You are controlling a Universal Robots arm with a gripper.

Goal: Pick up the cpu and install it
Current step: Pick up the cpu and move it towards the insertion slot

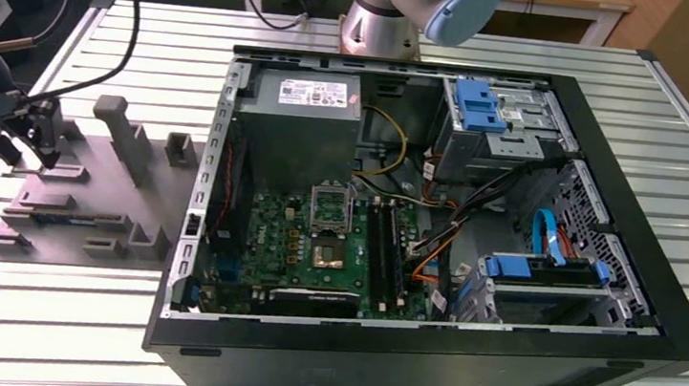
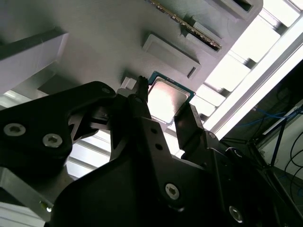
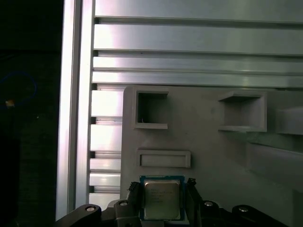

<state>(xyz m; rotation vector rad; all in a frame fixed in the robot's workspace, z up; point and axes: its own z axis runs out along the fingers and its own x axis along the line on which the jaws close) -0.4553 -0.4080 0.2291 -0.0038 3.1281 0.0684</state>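
Silvery-grey, green-rimmed square cpu (image 3: pixel 162 198) sits between the tips of the black two-finger claw (image 3: pixel 162 191), over the grey moulded plastic tray (image 3: pixel 208 151). Claw narrow: its fingers (image 3: pixel 134 196) lie against two opposite chip edges in both wrist views, so logged as gripping the cpu. Cannot tell whether the chip is clear of the tray.

Exterior view: claw at the tray's 10 o'clock corner. Tray rests on the slotted aluminium desk (image 1: pixel 50 316), at 9 o'clock from the open black computer case (image 1: pixel 367 344). Green circuit board (image 1: pixel 276 234) with its rectangular metal socket frame (image 1: pixel 331 199) lies well apart, inside the case.

Step judged: pick-up; install not begun. A lift calls for a level chip, an even squeeze and no dragging on the tray.
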